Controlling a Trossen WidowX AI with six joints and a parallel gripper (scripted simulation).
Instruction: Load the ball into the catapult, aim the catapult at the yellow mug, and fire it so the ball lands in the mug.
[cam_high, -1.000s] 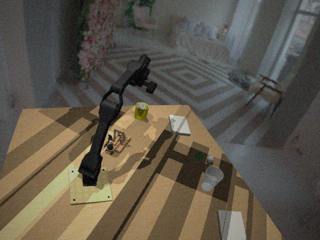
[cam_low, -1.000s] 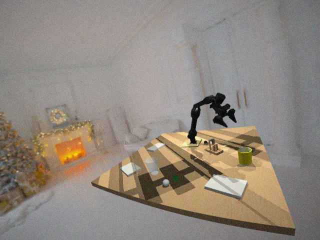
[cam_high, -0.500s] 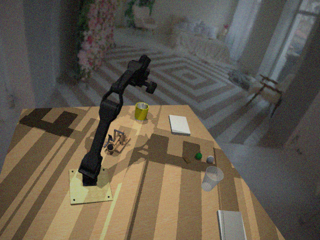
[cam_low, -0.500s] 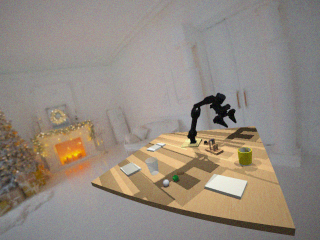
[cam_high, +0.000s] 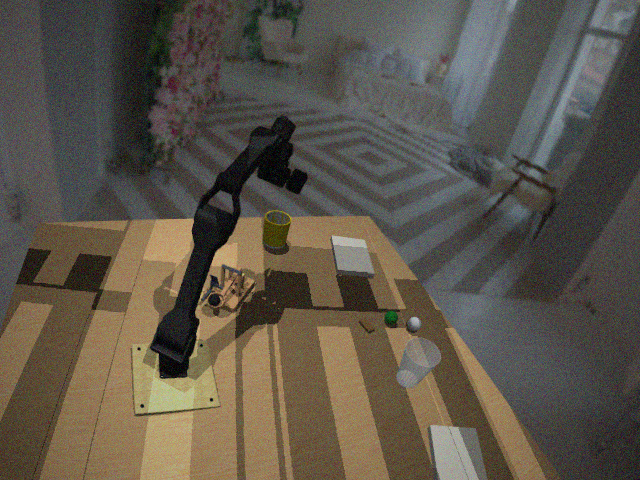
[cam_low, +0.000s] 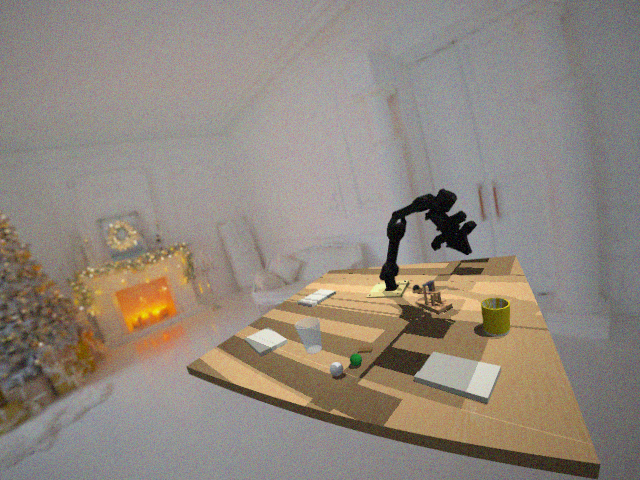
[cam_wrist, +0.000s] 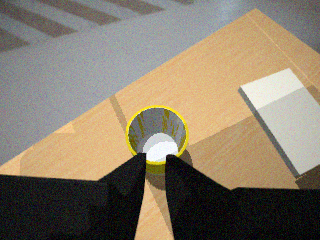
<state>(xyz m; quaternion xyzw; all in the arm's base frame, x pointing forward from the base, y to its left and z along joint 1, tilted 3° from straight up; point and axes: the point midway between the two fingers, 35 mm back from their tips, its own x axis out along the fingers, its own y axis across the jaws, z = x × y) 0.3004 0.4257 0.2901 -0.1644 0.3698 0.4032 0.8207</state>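
My gripper is raised high above the table. Its fingers are nearly together with nothing seen between them. The yellow mug stands upright near the far edge; its open top shows just beyond the fingertips in the wrist view, with a pale bottom inside. The small wooden catapult stands between the arm's base and the mug. A dark round thing is at its end near the base; I cannot tell whether it is a ball or the catapult's cup.
A green ball and a white ball lie near a clear cup and a small brown piece. A white slab lies right of the mug; another lies farther off.
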